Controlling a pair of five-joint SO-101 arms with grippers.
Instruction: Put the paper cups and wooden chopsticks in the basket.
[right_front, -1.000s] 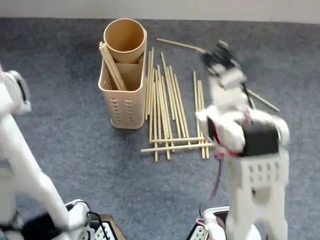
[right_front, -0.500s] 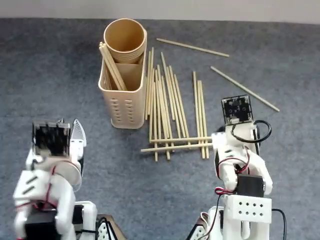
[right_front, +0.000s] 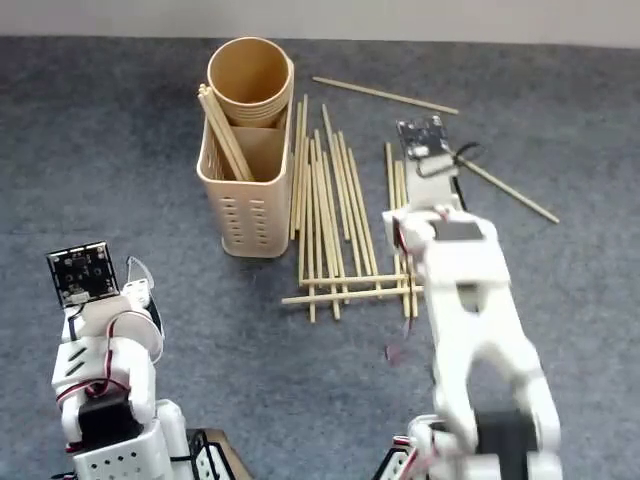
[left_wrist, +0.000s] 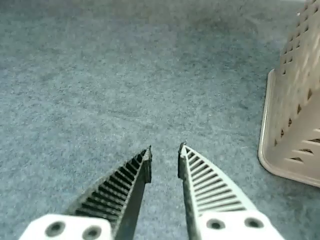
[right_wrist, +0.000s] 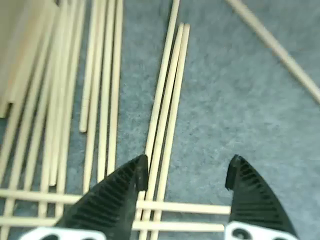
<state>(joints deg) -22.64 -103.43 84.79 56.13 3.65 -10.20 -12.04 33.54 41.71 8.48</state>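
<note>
Grey carpeted counter (right_front: 130, 150).

Progress: partial, judged from the layout.
- The basket (right_front: 245, 215) stands upright and holds the paper cups (right_front: 250, 78), apparently nested.
- A few chopsticks (right_front: 222, 130) lean inside the basket beside the cups.

Left to do:
- The loose chopsticks (right_front: 330, 215) lie on the counter just beside the basket, with two laid crosswise.
- Two strays (right_front: 385, 95) lie farther out.

Right claw (right_wrist: 187, 170) is spread wide and empty, low over a group of three sticks (right_wrist: 165, 100).

Left claw (left_wrist: 165, 155) has its tips narrowly apart and pinches nothing. It is over bare carpet near the basket's foot.

Print: nothing legible on the basket or cups.
</note>
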